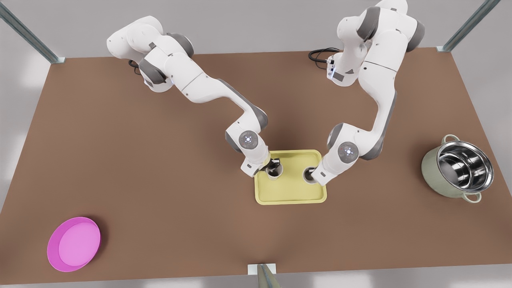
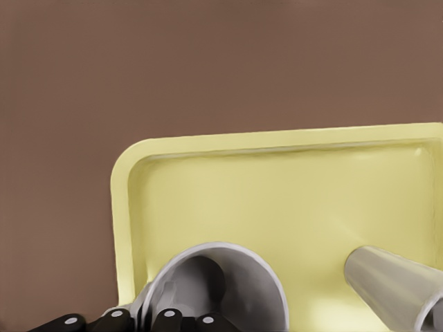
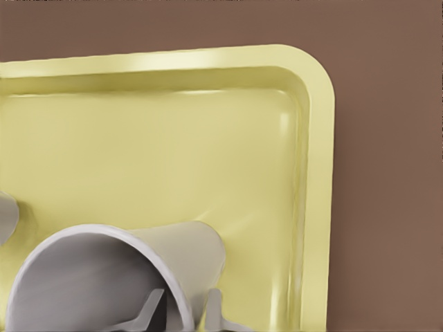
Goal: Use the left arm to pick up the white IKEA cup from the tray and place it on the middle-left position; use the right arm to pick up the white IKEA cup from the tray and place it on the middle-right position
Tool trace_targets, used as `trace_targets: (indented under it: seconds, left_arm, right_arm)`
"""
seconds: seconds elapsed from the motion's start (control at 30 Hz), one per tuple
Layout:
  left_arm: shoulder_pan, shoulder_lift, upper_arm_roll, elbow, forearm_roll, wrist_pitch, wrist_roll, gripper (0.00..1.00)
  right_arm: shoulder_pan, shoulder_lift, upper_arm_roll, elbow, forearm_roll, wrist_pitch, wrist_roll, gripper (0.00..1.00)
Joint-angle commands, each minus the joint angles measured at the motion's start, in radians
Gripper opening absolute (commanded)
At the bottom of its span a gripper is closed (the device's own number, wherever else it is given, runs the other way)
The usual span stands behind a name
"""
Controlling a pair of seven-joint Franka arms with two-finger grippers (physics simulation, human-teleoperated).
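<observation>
Two white cups stand upright on the pale yellow tray (image 1: 291, 191), which lies on the brown table (image 1: 160, 168) near the middle of its near half. The cup toward the front view's left (image 1: 275, 170) sits in the tray's far corner on that side, and the left hand (image 1: 273, 165) comes down onto it, one finger reaching inside the mouth; in the left wrist view the cup's rim (image 2: 220, 290) runs between dark fingertips (image 2: 167, 319), so the hand is clamped on the cup's wall, though the frame edge cuts off most of the fingers. The other cup (image 1: 309, 175) stands toward the front view's right, half hidden behind the right arm's wrist; the right hand (image 3: 185, 312) straddles that cup's rim (image 3: 124, 270) in the right wrist view, with pale fingers (image 3: 214, 311) on either side of the wall, and whether they press it I cannot tell. Well apart from the tray, a green pot with a steel lining (image 1: 458, 167) stands at the front view's right and a round pink dish (image 1: 74, 243) at its near left.
</observation>
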Motion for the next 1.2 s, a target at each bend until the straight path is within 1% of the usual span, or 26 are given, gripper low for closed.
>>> trace_targets:
  seconds: [0.0, 0.03, 0.07, 0.1, 0.17, 0.27, 0.3, 0.4, 0.43, 0.5, 0.53, 0.63, 0.7, 0.8, 0.87, 0.9, 0.93, 0.97, 1.03, 1.1, 1.13, 1.17]
  left_arm:
    - [0.018, -0.018, -0.001, 0.011, -0.007, -0.082, 0.033, 0.21]
    - [0.058, -0.038, -0.001, 0.028, -0.034, -0.14, 0.112, 0.2]
    - [0.108, -0.052, -0.001, 0.047, -0.068, -0.202, 0.227, 0.2]
    - [0.162, -0.056, 0.002, 0.05, -0.063, -0.211, 0.319, 0.2]
    - [0.211, -0.041, 0.012, 0.093, -0.014, -0.194, 0.404, 0.2]
    - [0.223, 0.017, 0.042, 0.122, 0.111, -0.058, 0.404, 0.2]
    - [0.231, 0.039, 0.048, 0.127, 0.122, -0.002, 0.404, 0.19]
    - [0.234, 0.076, 0.078, 0.142, 0.174, 0.085, 0.41, 0.19]
    - [0.242, 0.091, 0.078, 0.143, 0.173, 0.111, 0.41, 0.19]
    - [0.248, 0.103, 0.078, 0.153, 0.135, 0.128, 0.392, 0.19]
    - [0.248, 0.103, 0.078, 0.159, 0.098, 0.134, 0.392, 0.19]
    - [0.25, 0.117, 0.078, 0.16, 0.095, 0.162, 0.376, 0.19]
    - [0.251, 0.132, 0.078, 0.16, 0.046, 0.214, 0.378, 0.19]
    - [0.254, 0.145, 0.078, 0.16, -0.017, 0.215, 0.379, 0.19]
    - [0.254, 0.151, 0.078, 0.159, -0.016, 0.24, 0.381, 0.19]
    - [0.254, 0.151, 0.078, 0.159, -0.014, 0.241, 0.382, 0.23]
    - [0.254, 0.151, 0.078, 0.159, -0.011, 0.241, 0.387, 0.77]
    - [0.251, 0.151, 0.076, 0.159, -0.008, 0.241, 0.382, 1.0]
    - [0.251, 0.151, 0.076, 0.157, -0.001, 0.243, 0.382, 1.0]
    - [0.25, 0.139, 0.076, 0.159, 0.013, 0.228, 0.395, 1.0]
    - [0.251, 0.074, 0.076, 0.162, 0.062, 0.093, 0.402, 1.0]
    - [0.251, -0.012, 0.071, 0.168, 0.064, -0.086, 0.418, 1.0]
  right_arm:
    - [0.0, -0.002, 0.0, 0.001, -0.006, 0.0, 0.113, 0.37]
    - [0.0, -0.004, 0.0, 0.001, -0.008, -0.003, 0.112, 0.36]
    - [0.0, -0.002, 0.0, 0.001, -0.034, -0.006, 0.113, 0.33]
    - [0.0, -0.002, 0.0, 0.001, -0.04, -0.006, 0.113, 0.3]
    - [-0.001, -0.002, -0.001, -0.001, -0.04, -0.006, 0.113, 0.24]
    - [-0.007, -0.024, -0.005, -0.001, -0.041, -0.022, 0.11, 0.24]
    - [-0.009, -0.032, -0.009, -0.001, -0.04, -0.031, 0.112, 0.24]
    - [-0.011, -0.061, -0.023, -0.001, -0.04, -0.059, 0.11, 0.24]
    - [-0.024, -0.074, -0.026, -0.002, -0.04, -0.075, 0.104, 0.25]
    - [-0.058, -0.14, -0.026, -0.09, -0.038, -0.075, 0.076, 0.25]
    - [-0.076, -0.156, -0.024, -0.107, -0.037, -0.077, 0.056, 0.25]
    - [-0.15, -0.263, -0.024, -0.271, -0.035, -0.077, -0.069, 0.25]
    - [-0.17, -0.283, -0.024, -0.317, -0.032, -0.077, -0.097, 0.25]
    - [-0.187, -0.305, -0.023, -0.383, -0.031, -0.075, -0.129, 0.26]
    - [-0.187, -0.3, -0.021, -0.392, -0.031, -0.075, -0.131, 0.31]
    - [-0.187, -0.298, -0.021, -0.397, -0.031, -0.075, -0.131, 0.5]
    - [-0.187, -0.298, -0.021, -0.397, -0.031, -0.074, -0.132, 0.56]
    - [-0.185, -0.297, -0.02, -0.397, -0.031, -0.074, -0.132, 0.56]
    - [-0.187, -0.297, -0.02, -0.397, -0.031, -0.075, -0.134, 0.56]
    - [-0.185, -0.297, -0.02, -0.395, -0.032, -0.074, -0.134, 0.63]
    - [-0.185, -0.297, -0.02, -0.395, -0.032, -0.074, -0.134, 0.64]
    - [-0.185, -0.297, -0.02, -0.397, -0.032, -0.074, -0.134, 0.67]
